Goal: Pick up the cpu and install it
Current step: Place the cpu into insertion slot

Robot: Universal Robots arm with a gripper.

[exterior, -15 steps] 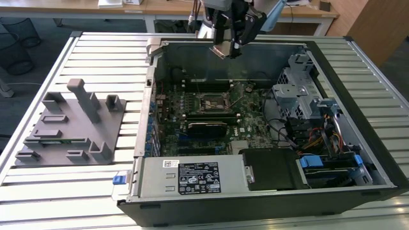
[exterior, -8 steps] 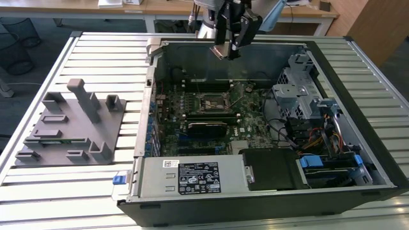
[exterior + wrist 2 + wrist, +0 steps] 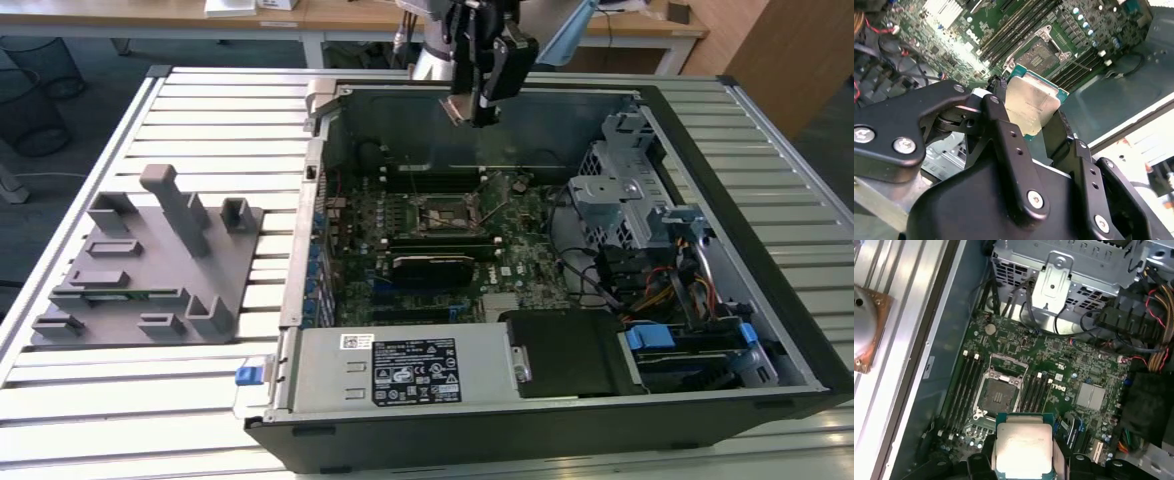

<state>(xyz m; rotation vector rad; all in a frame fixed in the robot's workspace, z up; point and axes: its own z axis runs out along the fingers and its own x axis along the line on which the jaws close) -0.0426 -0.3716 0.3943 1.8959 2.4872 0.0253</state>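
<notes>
My gripper [image 3: 478, 105] hangs over the far wall of the open computer case [image 3: 747, 330], shut on the cpu [image 3: 461, 108]. In both wrist views the cpu [image 3: 1031, 102] [image 3: 1023, 447] is a flat silver-topped square with a green rim, clamped by its edges between the black fingers [image 3: 999, 125]. Below and ahead lies the motherboard [image 3: 514, 245] with its dark metal-framed socket [image 3: 443, 212] [image 3: 1036, 54] [image 3: 996, 396], which stands bare between rows of memory slots. The cpu is well above the socket and touches nothing on the board.
A grey moulded fixture [image 3: 147, 260] lies on the slatted table at the exterior view's left. Inside the case are the power supply [image 3: 400, 370], a metal drive cage [image 3: 621, 190] and bundled cables [image 3: 1154, 335]. A round silver part on a copper plate [image 3: 864, 330] rests outside the case wall.
</notes>
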